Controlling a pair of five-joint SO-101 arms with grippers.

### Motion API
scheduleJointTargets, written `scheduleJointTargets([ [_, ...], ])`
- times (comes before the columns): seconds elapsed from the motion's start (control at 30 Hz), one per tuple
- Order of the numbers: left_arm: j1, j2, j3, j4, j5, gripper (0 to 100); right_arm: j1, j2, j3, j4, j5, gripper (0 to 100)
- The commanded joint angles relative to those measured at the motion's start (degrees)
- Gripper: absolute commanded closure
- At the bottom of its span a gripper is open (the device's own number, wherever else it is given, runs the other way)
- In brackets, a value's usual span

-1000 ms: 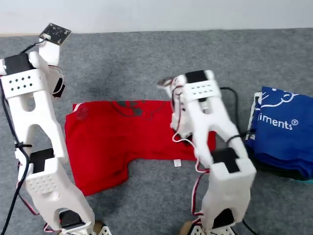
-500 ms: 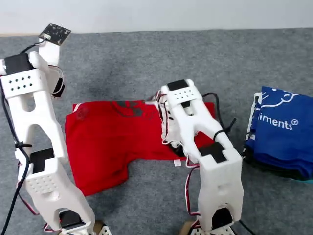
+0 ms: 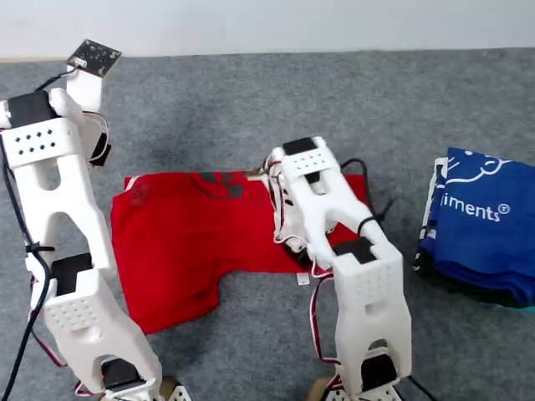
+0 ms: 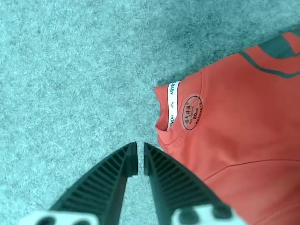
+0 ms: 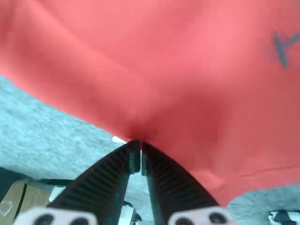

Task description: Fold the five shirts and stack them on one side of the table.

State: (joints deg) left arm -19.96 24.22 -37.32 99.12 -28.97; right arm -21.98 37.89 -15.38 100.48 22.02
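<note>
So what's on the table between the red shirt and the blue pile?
Between the red shirt and the blue pile, the high view shows bare grey table, plus a black cable from an arm looping beside the shirt's edge.

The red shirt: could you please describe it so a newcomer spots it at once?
Start at the middle of the grey table. The red shirt lies folded in half there, while the blue shirt at the side is neatly folded.
</note>
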Motion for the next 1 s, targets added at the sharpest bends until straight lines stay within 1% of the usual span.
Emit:
scheduleJointTargets([
  [0.0, 0.35, -3.25, -0.22, 1.32, -0.35, 97, -1.71, -2.42, 0.09, 2.42, -0.26, 98.8],
  [0.27, -1.05, -5.27, -0.57, 1.32, -0.35, 97, -1.27, -15.87, 0.26, 1.89, 0.00, 98.8],
  [0.33, -1.05, -6.42, -0.48, 1.32, -0.35, 97, 0.48, -16.48, 0.26, 0.84, 0.00, 98.8],
  [0.47, -0.70, -7.21, -0.40, 1.32, -0.35, 97, 6.73, -12.88, 0.62, -0.31, 0.09, 98.8],
  [0.53, -0.70, -7.21, -0.40, 1.32, -0.35, 97, 9.80, -9.45, 0.62, 0.04, 1.41, 98.8],
  [0.63, -0.79, -7.21, -0.22, 1.32, -0.35, 97, 12.62, -3.38, 0.70, 1.01, 1.93, 98.8],
  [0.73, -0.88, -7.56, -0.22, 1.32, -0.35, 97, 12.35, 1.71, 0.70, 2.33, 1.93, 98.8],
  [0.8, -0.88, -7.65, -0.48, 1.32, -0.26, 97, 11.38, 1.98, 0.70, 2.33, 1.93, 98.8],
  [0.9, -1.14, -8.26, -0.66, 1.32, -0.26, 97, 9.89, -1.45, -0.26, 2.24, 1.93, 98.8],
  [0.97, -2.20, -10.29, -0.40, 1.32, 1.05, 97, 8.92, -5.58, -0.70, 2.24, 1.93, 98.8],
])
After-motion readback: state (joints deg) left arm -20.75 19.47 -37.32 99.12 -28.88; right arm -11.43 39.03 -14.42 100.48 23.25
